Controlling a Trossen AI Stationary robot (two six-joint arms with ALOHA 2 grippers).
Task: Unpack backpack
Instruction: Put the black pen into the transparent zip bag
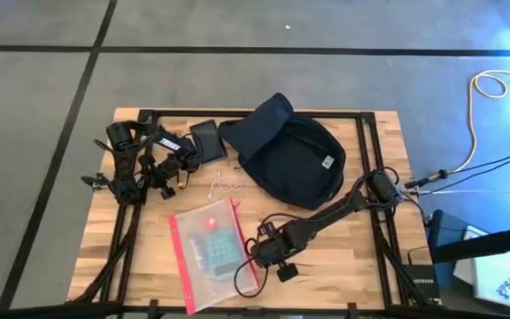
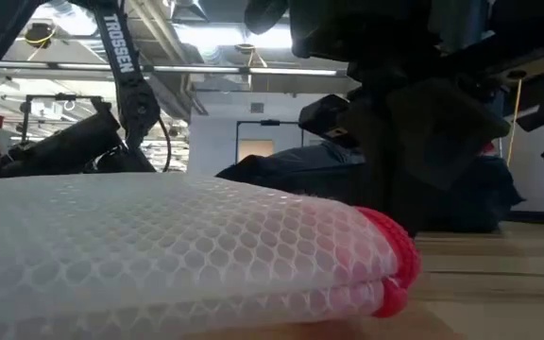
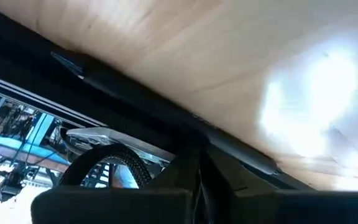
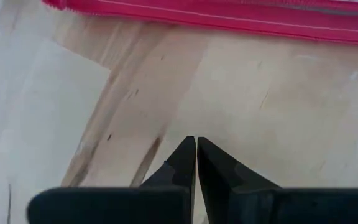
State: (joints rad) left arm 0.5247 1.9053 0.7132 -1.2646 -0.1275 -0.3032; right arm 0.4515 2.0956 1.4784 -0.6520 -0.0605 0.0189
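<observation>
Backpack [image 1: 286,151], dark navy, at the table's far centre. Nearer, a clear red-edged zip pouch [image 1: 211,248] lies flat, holding colourful items. Right gripper [image 1: 257,257] sits just beside the pouch's edge, fingers pressed together, empty. Left gripper [image 1: 177,164] rests far left, finger state indeterminable. Wooden table [image 1: 361,266]; grey floor.

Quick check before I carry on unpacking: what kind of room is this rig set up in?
Probably a lab or workshop: bare grey floor with dark lines, exposed ceiling ducts, and cables trailing beside the wooden table holding the backpack.
</observation>
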